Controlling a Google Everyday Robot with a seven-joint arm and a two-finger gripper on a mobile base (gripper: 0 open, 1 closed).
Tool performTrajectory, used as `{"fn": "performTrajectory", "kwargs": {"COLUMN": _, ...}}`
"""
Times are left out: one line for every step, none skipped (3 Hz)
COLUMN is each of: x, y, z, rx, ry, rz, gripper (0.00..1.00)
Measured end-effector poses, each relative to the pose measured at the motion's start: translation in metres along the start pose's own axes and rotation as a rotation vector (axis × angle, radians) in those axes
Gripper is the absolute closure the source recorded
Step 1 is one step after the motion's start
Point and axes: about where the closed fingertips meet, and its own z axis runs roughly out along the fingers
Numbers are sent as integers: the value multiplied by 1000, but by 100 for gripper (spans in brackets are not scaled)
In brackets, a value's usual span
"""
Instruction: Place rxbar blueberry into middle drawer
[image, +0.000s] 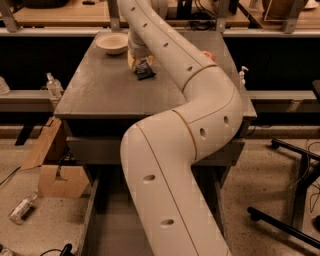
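Observation:
The rxbar blueberry (144, 70), a small dark packet, lies on the grey table top (110, 92) near its back, right of a pale bowl. My gripper (139, 60) is at the end of the big white arm, just above and touching or nearly touching the packet, and is mostly hidden by the wrist. A small part of the red apple (208, 54) shows behind the arm at the right. The middle drawer (91, 215) stands pulled out below the table at the bottom of the view, and my arm covers much of it.
A pale bowl (112, 43) sits at the table's back left. A yellowish finger of the gripper shows. A cardboard box (47, 160) and a bottle (22, 208) lie on the floor at left. Black chair legs (295, 200) stand at right.

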Motion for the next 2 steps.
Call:
{"fn": "performTrajectory", "kwargs": {"x": -2, "y": 0, "z": -5, "rx": 1, "ry": 0, "rz": 0, "gripper": 100}}
{"fn": "performTrajectory", "kwargs": {"x": -5, "y": -1, "z": -10, "rx": 7, "ry": -6, "rz": -2, "gripper": 100}}
